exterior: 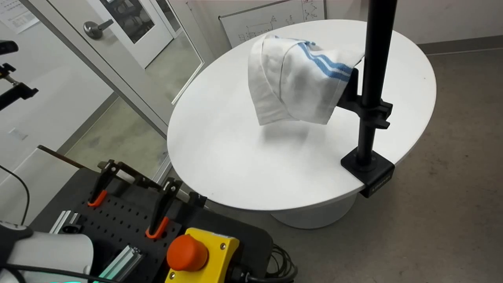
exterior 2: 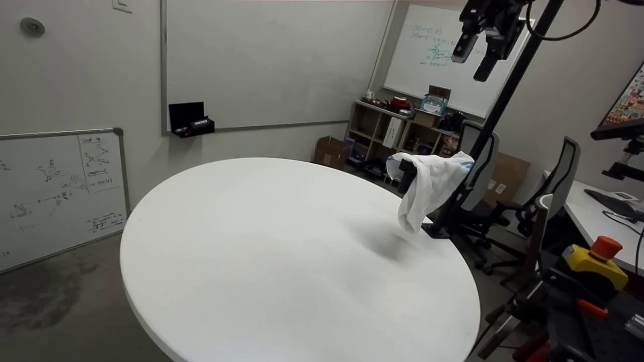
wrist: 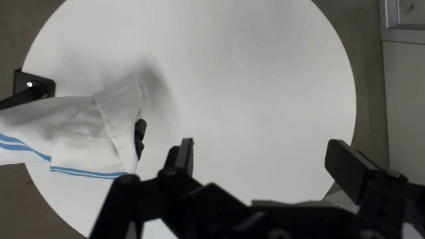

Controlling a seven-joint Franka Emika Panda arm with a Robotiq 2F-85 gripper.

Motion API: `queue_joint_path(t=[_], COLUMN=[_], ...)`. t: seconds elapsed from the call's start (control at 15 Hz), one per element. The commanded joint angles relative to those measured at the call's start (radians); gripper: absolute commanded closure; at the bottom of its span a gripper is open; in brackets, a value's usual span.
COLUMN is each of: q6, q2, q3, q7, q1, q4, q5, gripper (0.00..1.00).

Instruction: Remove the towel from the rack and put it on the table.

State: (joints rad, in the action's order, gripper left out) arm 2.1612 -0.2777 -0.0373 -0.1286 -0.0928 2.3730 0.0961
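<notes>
rack partly behind towel

In an exterior view the end effector hangs high between one and two o'clock, its two fingers parted and pointing down toward about seven. In the wrist view the pair is spread wide, one finger near seven o'clock, the other between three and four, the dark, blurred palm at five. A pale, rounded section of the arm shows at eight o'clock in an exterior view.

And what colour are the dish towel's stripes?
Blue; the stripes show best in an exterior view.
</notes>
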Motion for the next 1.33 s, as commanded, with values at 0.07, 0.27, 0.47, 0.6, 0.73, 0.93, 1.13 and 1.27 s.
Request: queue_joint_path(t=[0.07,0.27,0.47,0.6,0.73,0.93,1.13,1.27], q6=[0.12,0.219,0.306,0.344,0.364,0.373,0.401,0.443], q2=[0.071,0.118,0.165,0.203,0.241,0.303,0.347,0.377], q3=[-0.034,-0.06,-0.079,-0.092,-0.105,-0.127,-0.147,-0.159], q7=[-0.056,-0.098,-0.159,-0.206,-0.253,-0.33,-0.381,-0.41], q1=[-0.051,-0.087,-0.115,-0.131,-0.14,-0.142,-0.131,-0.121], q4=[0.011,0.028,0.037,0.035,0.029,0.01,0.002,-0.005], q5=[-0.065,-0.105,-0.146,-0.184,-0.224,-0.282,-0.311,-0.339], gripper=[0.0,0.0,0.0,0.0,0.0,0.0,0.0,0.0])
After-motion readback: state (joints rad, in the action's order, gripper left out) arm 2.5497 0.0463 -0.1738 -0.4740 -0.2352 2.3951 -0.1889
